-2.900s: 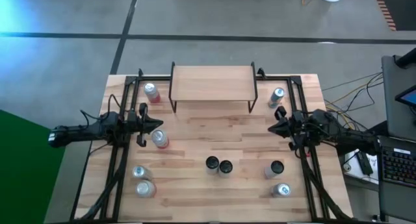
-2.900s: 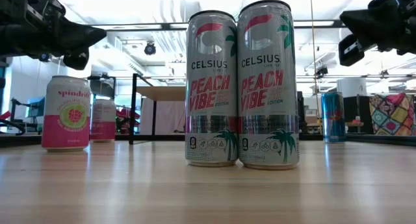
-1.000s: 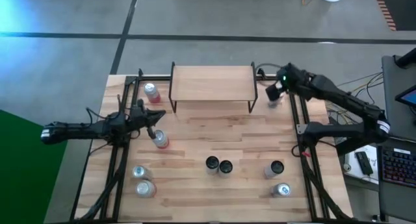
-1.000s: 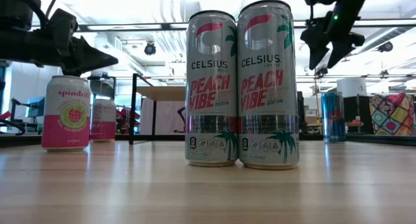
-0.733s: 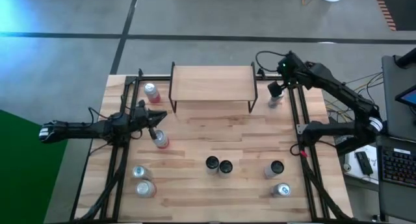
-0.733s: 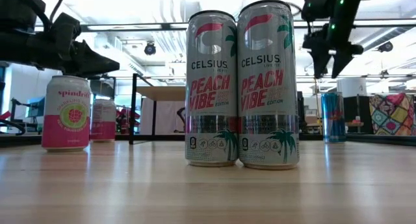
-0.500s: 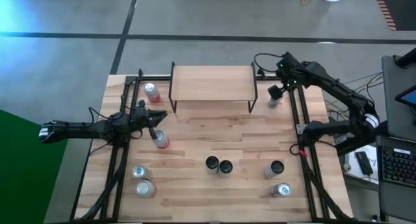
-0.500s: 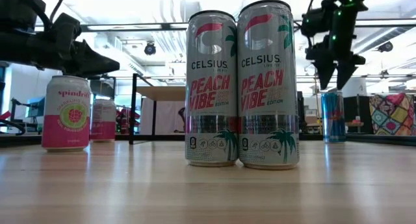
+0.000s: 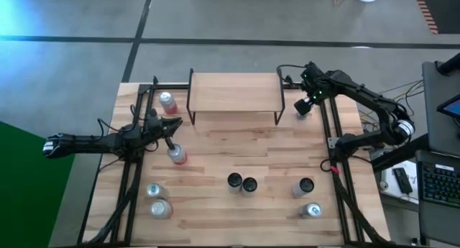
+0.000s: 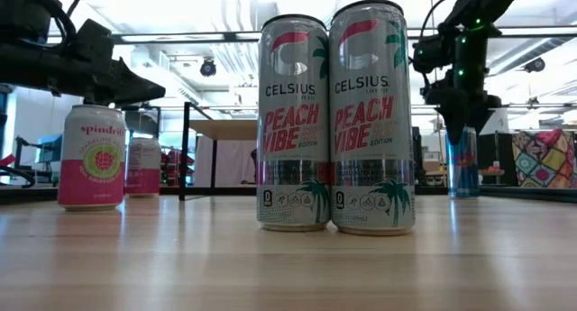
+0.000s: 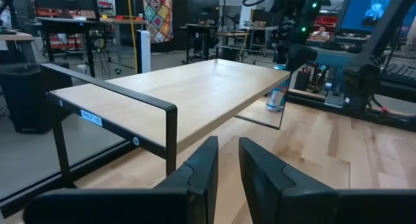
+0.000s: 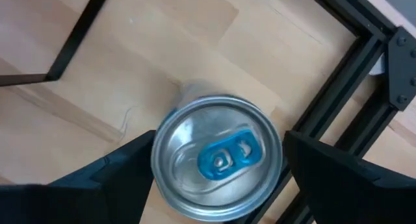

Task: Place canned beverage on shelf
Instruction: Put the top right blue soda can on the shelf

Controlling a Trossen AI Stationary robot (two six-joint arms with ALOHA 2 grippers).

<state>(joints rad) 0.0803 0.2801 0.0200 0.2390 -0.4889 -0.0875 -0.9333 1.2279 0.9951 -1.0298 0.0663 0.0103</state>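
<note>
A blue canned beverage point(image 12: 218, 159) stands upright on the table just right of the shelf point(image 9: 234, 92). The shelf has a light wood top on black legs and stands at the far middle. My right gripper point(image 12: 218, 146) hangs over the can point(image 10: 462, 162), pointing down and open. One finger stands on each side of the can's top, and I see no touch. My left gripper point(image 9: 176, 127) is level at the table's left, above a pink can point(image 9: 177, 155). It points toward the shelf point(image 11: 195, 87), its fingers almost together with nothing between them.
Two tall Celsius cans point(image 9: 242, 182) stand at the table's middle near the front. Two cans point(image 9: 307, 198) stand near right, two point(image 9: 157, 200) near left, and another pink can point(image 9: 167, 102) left of the shelf. Black frame rails point(image 9: 332, 133) run along both sides.
My right gripper has come down over the blue can beside the shelf and tipped from level to pointing almost straight down. Its fingers now stand on either side of the can's top. The can has not moved.
</note>
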